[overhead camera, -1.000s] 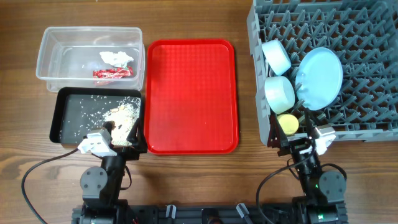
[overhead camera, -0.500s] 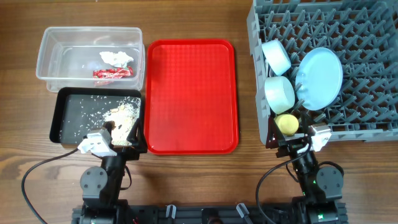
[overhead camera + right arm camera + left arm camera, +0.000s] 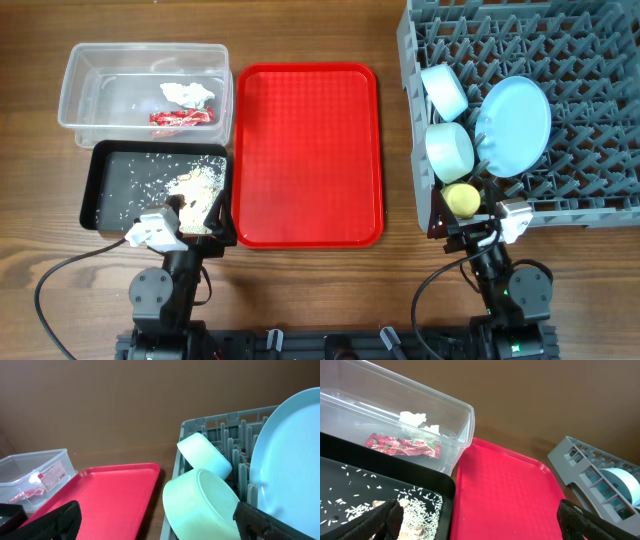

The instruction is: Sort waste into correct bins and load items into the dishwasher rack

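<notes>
The clear tub (image 3: 70, 90) holds the red-and-white wrapper (image 3: 182, 118) and white tissue (image 3: 188, 94). The black tray (image 3: 110, 185) holds rice scraps (image 3: 197, 185). In the grey rack (image 3: 590, 60) stand the pale blue plate (image 3: 513, 125), small blue bowl (image 3: 445, 90), green bowl (image 3: 449, 150) and yellow-green cup (image 3: 461, 198). No spoon or fork shows. My left gripper (image 3: 195, 228) is open and empty at the black tray's near right corner (image 3: 482, 525). My right gripper (image 3: 468, 222) is open and empty at the rack's near left corner, before the green bowl (image 3: 200, 505).
A flat red tray (image 3: 308, 150) lies between the bins and the rack, with nothing on it. Both arms sit low at the table's front edge. Cables run from each arm base across the wood.
My right arm moved slightly down a second ago and has held still since. The left arm and all objects have not moved.
</notes>
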